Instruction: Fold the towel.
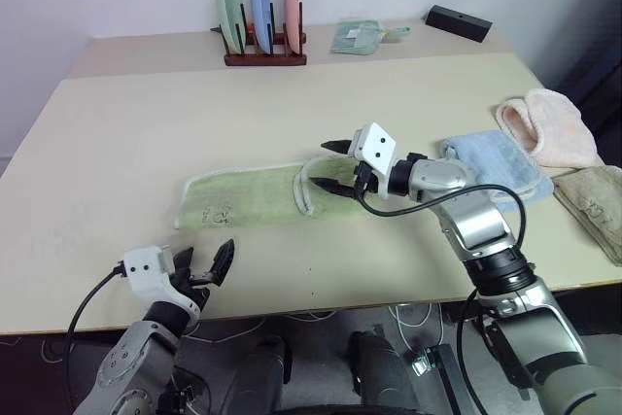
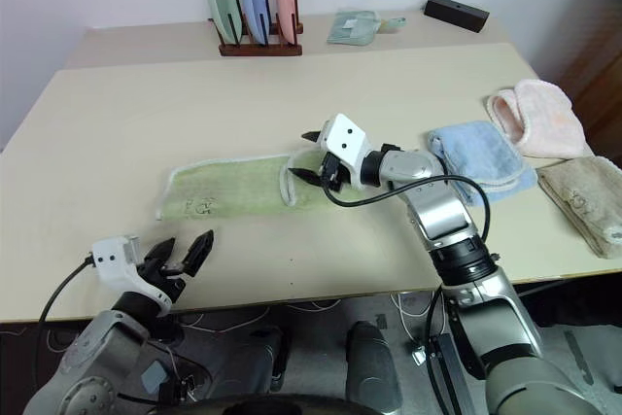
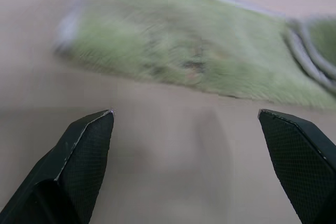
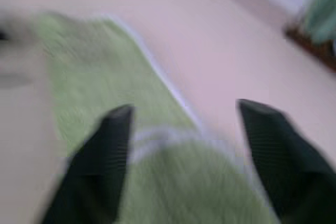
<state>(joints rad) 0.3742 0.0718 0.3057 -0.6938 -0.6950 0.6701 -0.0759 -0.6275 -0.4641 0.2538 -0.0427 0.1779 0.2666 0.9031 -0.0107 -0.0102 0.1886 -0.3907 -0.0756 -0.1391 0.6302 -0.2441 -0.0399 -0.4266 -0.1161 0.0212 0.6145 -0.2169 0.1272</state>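
- Towel (image 1: 248,194) first: the light green terry strip lies flat on the table (image 1: 126,123), well in front of the plate rack (image 1: 262,21) and toward the near edge; its right end is already folded back onto the strip, the white-edged flap (image 1: 311,187) resting on top, and a small dark embroidered mark sits near its left front corner.
- We have the right gripper (image 1: 333,164) just over that folded flap, on the rack-facing side of nothing else; both black fingers stand spread apart with no cloth between them, and the right wrist view shows green pile under the gap.
- We have the left gripper (image 1: 209,264) nearer the table's front edge than the towel, off the marked corner, apart from the cloth; its fingers are wide open and empty, with bare tabletop between them in the left wrist view.
- Handling, as we judge it: light, soft and limp, so it will sag and drape from wherever it is pinched; the terry should give good grip, not slip; nothing about it is fragile.
- Where we would take hold: the white edging at the left end, at a corner, since the hem is firmer than the pile and lifts the whole edge evenly.
- Other towels, blue (image 1: 491,167) and pink-cream (image 1: 549,123), lie right of the rack's line, beyond the green one's folded end; we leave them alone.
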